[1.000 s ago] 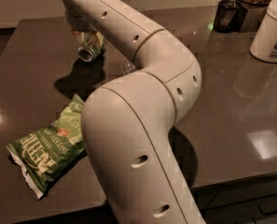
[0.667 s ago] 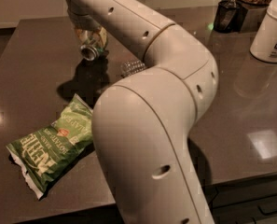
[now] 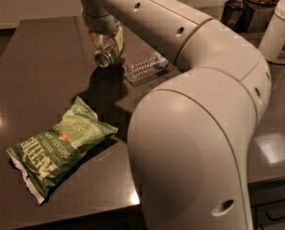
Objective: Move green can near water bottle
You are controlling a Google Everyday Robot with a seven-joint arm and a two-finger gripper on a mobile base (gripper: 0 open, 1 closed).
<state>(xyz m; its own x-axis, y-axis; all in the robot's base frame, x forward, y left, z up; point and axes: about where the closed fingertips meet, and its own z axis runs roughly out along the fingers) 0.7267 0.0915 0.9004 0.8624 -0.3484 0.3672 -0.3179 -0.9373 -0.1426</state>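
Observation:
My gripper (image 3: 106, 44) hangs over the middle of the dark table, shut on the green can (image 3: 105, 55). The can is tilted, its silver end facing the camera, held a little above the tabletop. The water bottle (image 3: 144, 66), clear and ribbed, lies on its side just to the right of the can, partly hidden behind my arm (image 3: 195, 109). Can and bottle are close together; I cannot tell whether they touch.
A green crinkly chip bag (image 3: 58, 150) lies at the front left of the dark table (image 3: 36, 75). A white lidded jar (image 3: 282, 30) stands at the back right, with a dark packet (image 3: 235, 13) to the left of it. My arm fills the right half of the view.
My gripper has carried the green can to the right, and the arm has swung aside so that the water bottle now shows next to the can.

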